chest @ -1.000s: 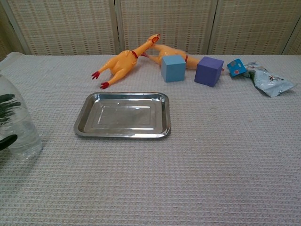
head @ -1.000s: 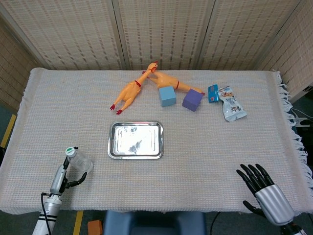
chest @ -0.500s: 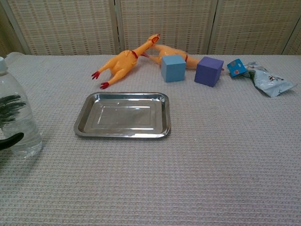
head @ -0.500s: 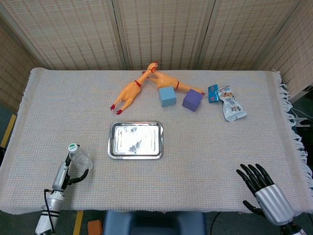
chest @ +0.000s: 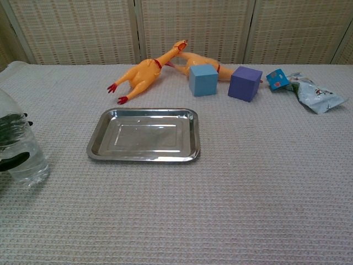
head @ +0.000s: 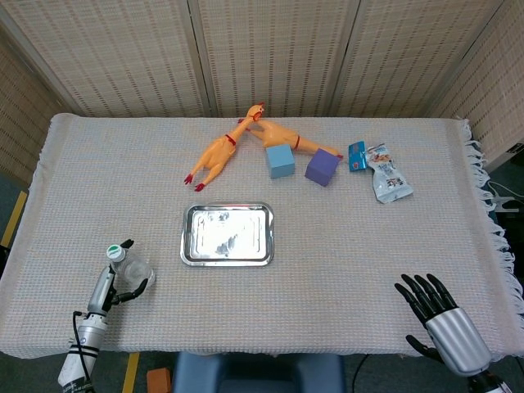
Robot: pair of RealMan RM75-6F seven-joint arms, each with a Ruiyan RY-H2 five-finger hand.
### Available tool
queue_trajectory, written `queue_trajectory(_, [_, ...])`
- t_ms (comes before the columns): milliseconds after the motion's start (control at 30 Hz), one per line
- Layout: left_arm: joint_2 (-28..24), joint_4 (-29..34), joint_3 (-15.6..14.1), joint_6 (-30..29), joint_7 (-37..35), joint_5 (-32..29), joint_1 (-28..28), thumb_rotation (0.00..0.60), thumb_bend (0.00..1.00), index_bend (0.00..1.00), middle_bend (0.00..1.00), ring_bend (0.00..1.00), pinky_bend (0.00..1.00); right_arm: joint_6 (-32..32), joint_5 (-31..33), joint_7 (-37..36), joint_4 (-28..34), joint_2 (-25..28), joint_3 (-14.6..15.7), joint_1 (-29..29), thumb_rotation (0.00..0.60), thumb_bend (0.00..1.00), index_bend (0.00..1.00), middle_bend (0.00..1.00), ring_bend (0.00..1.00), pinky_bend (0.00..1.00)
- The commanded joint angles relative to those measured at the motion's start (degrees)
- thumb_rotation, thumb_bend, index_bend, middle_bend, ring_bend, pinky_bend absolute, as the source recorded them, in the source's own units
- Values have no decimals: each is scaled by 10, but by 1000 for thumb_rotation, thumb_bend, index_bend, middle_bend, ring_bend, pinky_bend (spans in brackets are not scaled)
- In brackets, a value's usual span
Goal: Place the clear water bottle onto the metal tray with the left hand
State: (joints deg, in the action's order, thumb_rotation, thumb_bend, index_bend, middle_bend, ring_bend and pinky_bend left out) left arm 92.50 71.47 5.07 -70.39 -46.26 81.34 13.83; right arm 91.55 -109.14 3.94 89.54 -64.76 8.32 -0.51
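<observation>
— Clear plastic, that water bottle [head: 129, 266]; where does it stand?
— On the cloth near the table's front left corner, well left of the metal tray [head: 227, 234]. It has a green-and-white cap, and the chest view shows its lower part at the left edge [chest: 19, 149].
— Is anything holding it?
— The left hand [head: 115, 281] grips it, dark fingers [chest: 12, 161] wrapped round its body.
— And the tray?
— Bare and shiny, mid-table, apart from everything else.
— The right hand [head: 438, 313]?
— Low at the front right corner, fingers spread, holding nothing.
— What lies beyond the tray?
— Two rubber chickens [head: 219, 149] with the left one's neck crossing the other's feet, then a light blue cube [head: 280, 160] and a purple cube [head: 322, 167] just beside each other. Farther right, a small blue packet [head: 357, 155] touches a grey pouch [head: 388, 180].
</observation>
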Motion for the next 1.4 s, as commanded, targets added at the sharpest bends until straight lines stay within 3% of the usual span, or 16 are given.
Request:
queue_trajectory(33, [2,-1,2,-3,1,-1,0,600,342,44,99,24,63,-1,2,0,0,0,0,0,600,90,0,0,0,0])
queue_trajectory(167, [2,-3,2,-9,0,1,-2,600,387,179,272,163,197,-1,1,-1,1,1,0,0,600,90,0,0,0,0])
queue_trajectory(267, [2,-5,0,-12,1,4,-3,600,413,274,363,242,317,-1,1,-1,1,1,0,0,600,90,0,0,0,0])
queue_trajectory(333, [2,-6,-1,-12,2,5,-3,600,425,308,395,266,346,-1,0,-1,1,1,0,0,600,90,0,0,0,0])
queue_trajectory(733, [30,-46,14,-74,4,26,-7,600,456,359,419,287,375,-7,4,2,5,2,1,-1,600,90,0,0,0,0])
queue_trajectory(833, [47,-97,38,-95,22,20,1,600,455,355,407,277,366,-4,3,2,5,3,3,1,600,90,0,0,0,0])
queue_trajectory(967, [61,-173,98,-129,42,-14,15,600,455,346,393,262,349,4,-1,0,5,6,4,4,600,90,0,0,0,0])
queue_trajectory(1067, [61,-179,123,-137,18,-33,17,600,455,325,360,220,307,3,-4,1,4,5,5,4,600,90,0,0,0,0])
queue_trajectory(1167, [48,-127,104,-130,-5,-22,7,600,455,312,346,202,288,-1,-6,5,4,3,6,3,600,90,0,0,0,0])
queue_trajectory(1267, [23,-32,47,-115,-30,21,-5,600,454,312,345,201,287,-5,-6,8,5,3,7,2,600,90,0,0,0,0])
queue_trajectory(1400, [10,42,-7,-101,-21,72,-2,600,454,311,342,199,286,-4,-5,7,5,4,6,2,600,90,0,0,0,0])
